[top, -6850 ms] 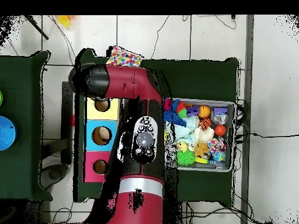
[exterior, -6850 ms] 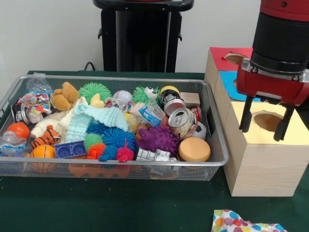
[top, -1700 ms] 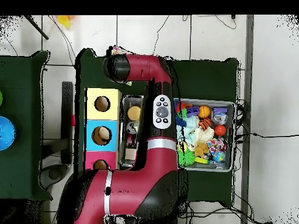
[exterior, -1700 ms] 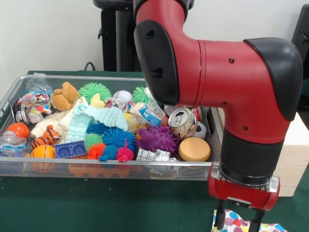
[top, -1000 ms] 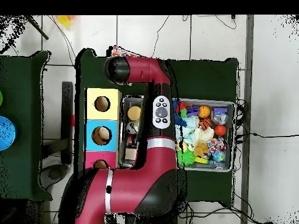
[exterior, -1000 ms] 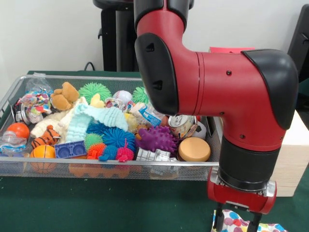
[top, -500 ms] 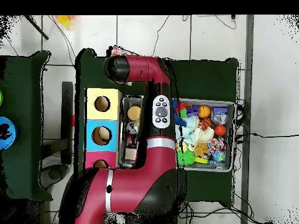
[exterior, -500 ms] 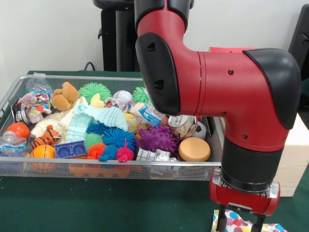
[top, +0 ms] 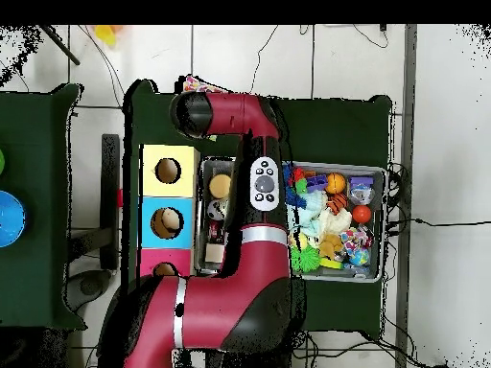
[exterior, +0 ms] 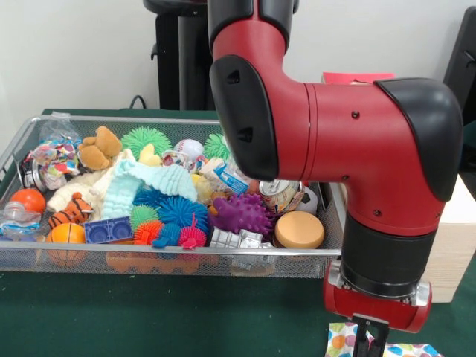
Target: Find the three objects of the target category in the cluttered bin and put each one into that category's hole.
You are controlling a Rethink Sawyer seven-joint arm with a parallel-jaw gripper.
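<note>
The gripper [exterior: 370,343] is low over the worktop [exterior: 149,312], directly above the polka-dot cloth [exterior: 343,343] at the front edge, outside the wire bin [exterior: 178,256]. The fingers [exterior: 363,338] stand close together on or just above the cloth; contact falls below the picture edge, so whether they have clamped it cannot be told. The cloth lies straight under the fingers, its length running sideways. The hole box [top: 167,218] is beside the bin, well apart from the gripper.
</note>
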